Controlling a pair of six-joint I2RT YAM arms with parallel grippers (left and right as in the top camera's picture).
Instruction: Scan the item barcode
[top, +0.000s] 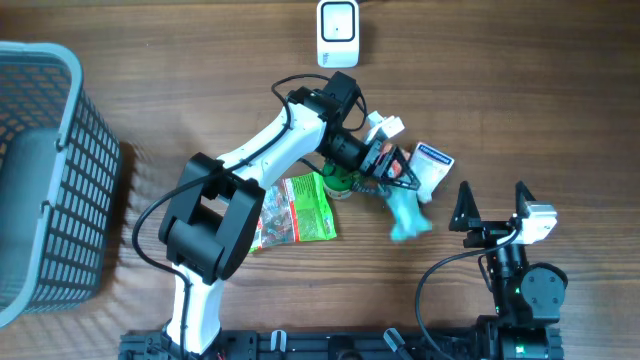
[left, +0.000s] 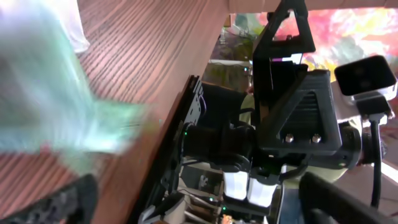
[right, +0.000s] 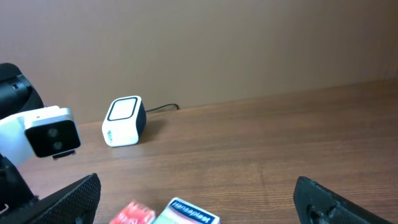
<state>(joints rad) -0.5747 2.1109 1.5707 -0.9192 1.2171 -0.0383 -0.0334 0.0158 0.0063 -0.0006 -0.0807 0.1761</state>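
Observation:
The item, a pale teal package (top: 408, 216), shows blurred just below my left gripper (top: 410, 185), right of the table's middle. In the left wrist view the same teal package (left: 53, 106) is a smear at upper left, outside the gripper (left: 199, 208), whose fingers (left: 65, 200) stand wide apart and open with nothing between them. The white barcode scanner (top: 338, 33) sits at the far edge, also seen as the scanner (right: 124, 121) in the right wrist view. My right gripper (top: 492, 205) rests open at the near right, its jaws empty (right: 199, 199).
A green snack packet (top: 300, 210) lies under the left arm. A blue-and-white Hansaplast box (top: 432, 166) and a small red-and-white box (top: 386, 127) lie beside the left gripper. A grey mesh basket (top: 90, 150) stands at the left edge.

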